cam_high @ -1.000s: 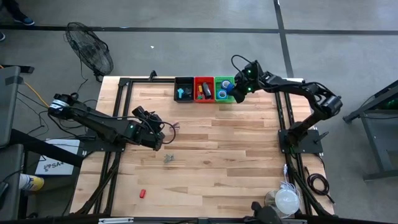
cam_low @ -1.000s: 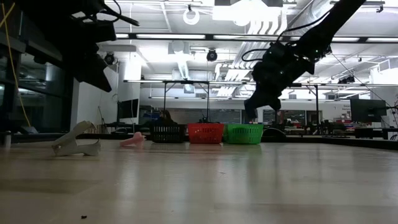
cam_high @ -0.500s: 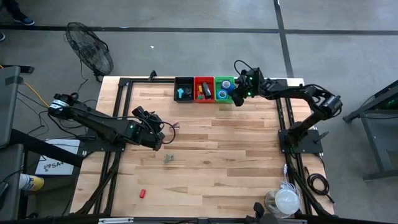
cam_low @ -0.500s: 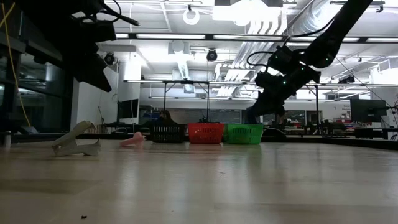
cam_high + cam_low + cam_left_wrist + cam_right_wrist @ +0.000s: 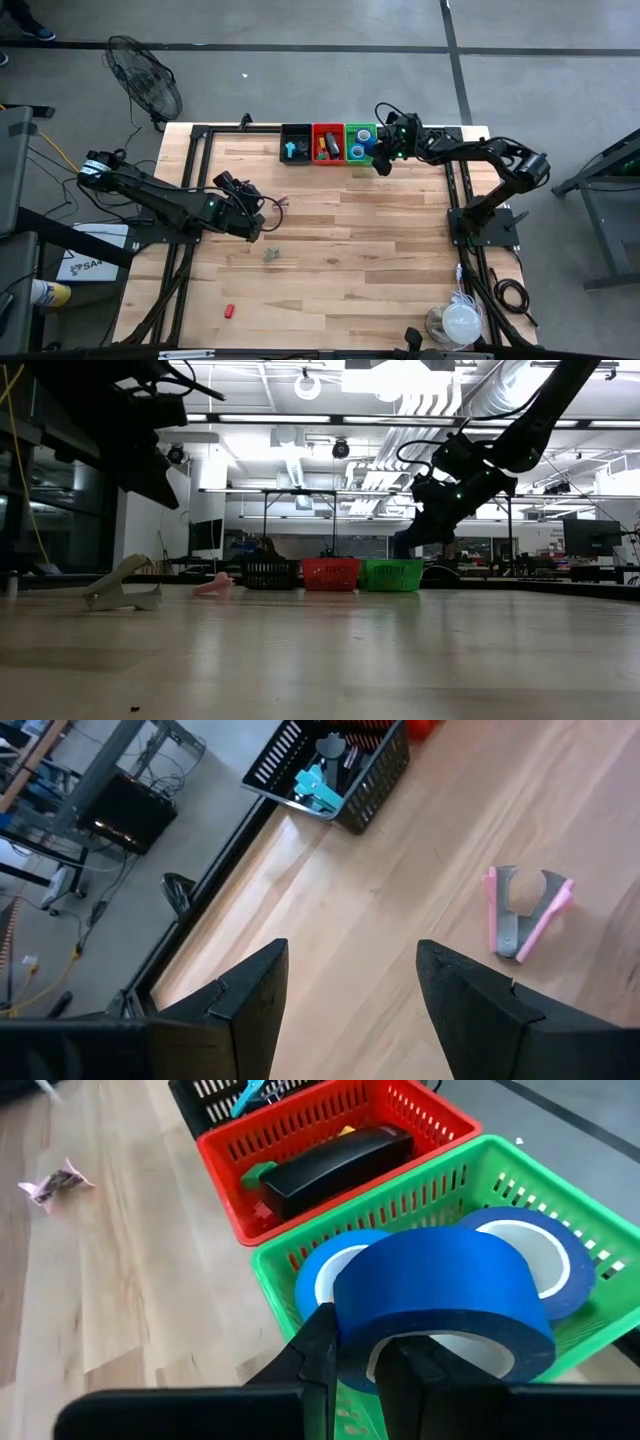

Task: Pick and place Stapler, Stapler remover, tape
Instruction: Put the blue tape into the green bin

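Note:
My right gripper (image 5: 360, 1335) (image 5: 381, 156) is shut on a blue tape roll (image 5: 445, 1295) just above the green basket (image 5: 270, 1265) (image 5: 348, 143), where two more blue rolls (image 5: 540, 1260) lie. The red basket (image 5: 235, 1140) holds a black stapler (image 5: 335, 1160). A cyan stapler remover (image 5: 320, 785) lies in the black basket (image 5: 375, 780). My left gripper (image 5: 350, 955) (image 5: 254, 228) hangs open above the table's left part. A pink stapler remover (image 5: 525, 910) rests on the wood beyond it, and a white one (image 5: 122, 588) (image 5: 270, 255) lies nearer the front. My right gripper pinches the roll's wall (image 5: 355, 1365) at its near side, one finger inside the hole and one outside. The fingers slant downward from the table's right side. The roll is lifted clear and tilted, its hole facing sideways toward the gripper, over the green basket.
The three baskets stand in a row at the table's far edge. A small red object (image 5: 229, 311) lies near the front left. A white round thing (image 5: 462, 322) sits off the front right corner. Bare wood (image 5: 380, 250) fills the table's middle.
My right gripper, with the tape roll, has sunk a little toward the green basket and its wrist has tipped and rolled. The roll stays clear of the basket.

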Available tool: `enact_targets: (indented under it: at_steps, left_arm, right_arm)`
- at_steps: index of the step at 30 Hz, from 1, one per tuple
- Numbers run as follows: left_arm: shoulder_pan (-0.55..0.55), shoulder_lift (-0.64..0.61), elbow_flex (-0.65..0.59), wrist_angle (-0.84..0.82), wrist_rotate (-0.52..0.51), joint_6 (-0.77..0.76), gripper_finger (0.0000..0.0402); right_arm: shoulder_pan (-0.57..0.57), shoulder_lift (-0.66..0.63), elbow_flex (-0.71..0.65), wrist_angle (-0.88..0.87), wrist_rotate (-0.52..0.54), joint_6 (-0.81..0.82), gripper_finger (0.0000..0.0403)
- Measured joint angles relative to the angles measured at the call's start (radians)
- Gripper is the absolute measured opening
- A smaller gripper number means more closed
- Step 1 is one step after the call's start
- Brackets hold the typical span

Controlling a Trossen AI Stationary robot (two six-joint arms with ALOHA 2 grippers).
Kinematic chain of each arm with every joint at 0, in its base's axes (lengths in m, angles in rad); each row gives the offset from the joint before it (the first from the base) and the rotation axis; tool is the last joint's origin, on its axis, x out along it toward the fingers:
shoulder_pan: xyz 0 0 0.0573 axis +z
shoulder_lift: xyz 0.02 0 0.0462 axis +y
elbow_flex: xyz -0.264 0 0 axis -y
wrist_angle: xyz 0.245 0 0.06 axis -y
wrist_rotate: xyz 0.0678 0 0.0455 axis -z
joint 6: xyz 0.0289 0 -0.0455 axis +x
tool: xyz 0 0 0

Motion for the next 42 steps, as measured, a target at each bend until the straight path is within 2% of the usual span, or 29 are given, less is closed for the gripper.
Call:
enact_targets:
  at_steps: [5, 9, 15, 19, 42]
  left_arm:
    - [0.000, 0.000, 0.000, 0.002, 0.011, 0.001, 0.0216]
    - [0.000, 0.000, 0.000, 0.002, 0.013, 0.008, 0.0216]
    - [0.000, 0.000, 0.000, 0.003, 0.021, 0.008, 0.0216]
    - [0.000, 0.000, 0.000, 0.005, 0.030, 0.008, 0.0216]
    - [0.000, 0.000, 0.000, 0.014, 0.064, 0.027, 0.0216]
  right_arm:
    - [0.000, 0.000, 0.000, -0.003, 0.040, -0.010, 0.0047]
    - [0.000, 0.000, 0.000, -0.003, 0.088, -0.027, 0.0084]
    - [0.000, 0.000, 0.000, -0.003, 0.090, -0.034, 0.0145]
    - [0.000, 0.000, 0.000, -0.003, 0.090, -0.030, 0.0167]
    - [0.000, -0.003, 0.000, -0.102, 0.082, 0.055, 0.0172]
